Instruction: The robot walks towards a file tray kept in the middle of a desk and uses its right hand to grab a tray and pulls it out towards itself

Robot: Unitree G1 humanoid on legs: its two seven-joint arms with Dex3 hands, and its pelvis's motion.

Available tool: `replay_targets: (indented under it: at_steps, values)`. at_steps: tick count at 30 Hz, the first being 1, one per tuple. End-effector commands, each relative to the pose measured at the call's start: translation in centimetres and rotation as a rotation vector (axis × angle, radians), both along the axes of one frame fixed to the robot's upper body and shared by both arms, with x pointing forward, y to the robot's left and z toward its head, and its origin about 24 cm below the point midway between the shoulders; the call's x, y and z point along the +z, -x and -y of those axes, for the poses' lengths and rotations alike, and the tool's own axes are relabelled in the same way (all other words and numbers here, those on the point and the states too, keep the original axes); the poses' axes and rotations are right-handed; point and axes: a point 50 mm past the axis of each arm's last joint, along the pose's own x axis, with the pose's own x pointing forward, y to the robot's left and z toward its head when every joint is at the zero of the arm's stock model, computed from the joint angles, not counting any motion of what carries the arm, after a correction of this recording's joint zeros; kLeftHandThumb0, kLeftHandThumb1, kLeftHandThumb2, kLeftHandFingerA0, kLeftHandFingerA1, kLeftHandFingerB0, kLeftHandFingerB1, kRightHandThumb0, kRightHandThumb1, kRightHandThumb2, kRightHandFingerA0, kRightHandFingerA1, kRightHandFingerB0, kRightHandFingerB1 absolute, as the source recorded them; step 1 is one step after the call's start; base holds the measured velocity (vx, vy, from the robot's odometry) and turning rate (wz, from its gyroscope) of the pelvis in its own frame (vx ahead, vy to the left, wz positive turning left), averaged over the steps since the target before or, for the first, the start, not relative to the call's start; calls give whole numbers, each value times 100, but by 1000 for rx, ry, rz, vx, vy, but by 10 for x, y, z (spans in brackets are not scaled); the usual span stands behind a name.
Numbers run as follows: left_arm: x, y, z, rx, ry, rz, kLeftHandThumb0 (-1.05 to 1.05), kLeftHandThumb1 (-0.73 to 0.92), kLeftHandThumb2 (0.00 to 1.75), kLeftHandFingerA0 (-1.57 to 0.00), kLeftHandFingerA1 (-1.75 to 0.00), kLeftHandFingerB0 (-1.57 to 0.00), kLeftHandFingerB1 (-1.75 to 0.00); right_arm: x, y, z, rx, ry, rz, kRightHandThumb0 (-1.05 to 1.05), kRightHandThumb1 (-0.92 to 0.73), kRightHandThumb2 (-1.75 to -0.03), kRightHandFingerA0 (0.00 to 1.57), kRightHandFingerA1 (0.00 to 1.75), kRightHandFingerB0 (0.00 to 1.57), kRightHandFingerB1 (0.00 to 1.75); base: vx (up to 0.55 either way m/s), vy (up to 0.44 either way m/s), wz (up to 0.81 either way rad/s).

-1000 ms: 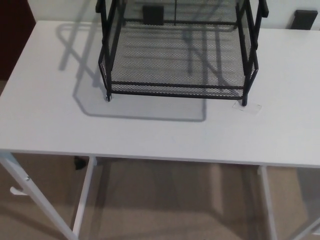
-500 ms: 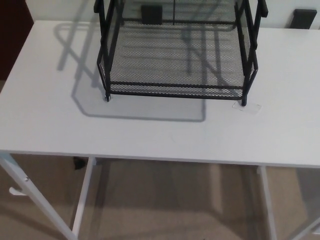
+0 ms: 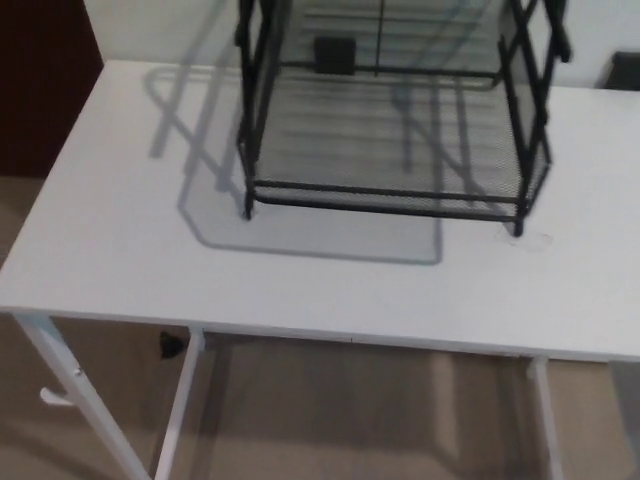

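While neither hand shows in the head view, their state cannot be told; the black mesh file tray stands at the white bench's far middle. Reaching from here risks falling short or dragging the whole rack.

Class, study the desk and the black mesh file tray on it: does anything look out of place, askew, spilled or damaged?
Nothing stands out. The file tray stands upright on the white desk, nothing spilled. One small oddity: a clear flat piece lies by its front right leg; the blur hides what it is.
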Motion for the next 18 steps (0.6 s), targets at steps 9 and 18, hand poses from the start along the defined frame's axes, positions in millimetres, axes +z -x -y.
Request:
replay_targets:
  at_steps: [9,18]
  values:
    - [11,-11,-11,-43,-31,50,-40,46,76,-56,-56,-42,-60,2,-9,-4,58,31,-2,-36,-56,-56,63,62,46,52,148,156,-4]
    - [11,-4,-13,-50,-46,29,-39,47,76,-56,-55,-42,-59,3,-4,-8,79,23,-11,-46,-43,-77,59,68,41,58,92,-221,14]
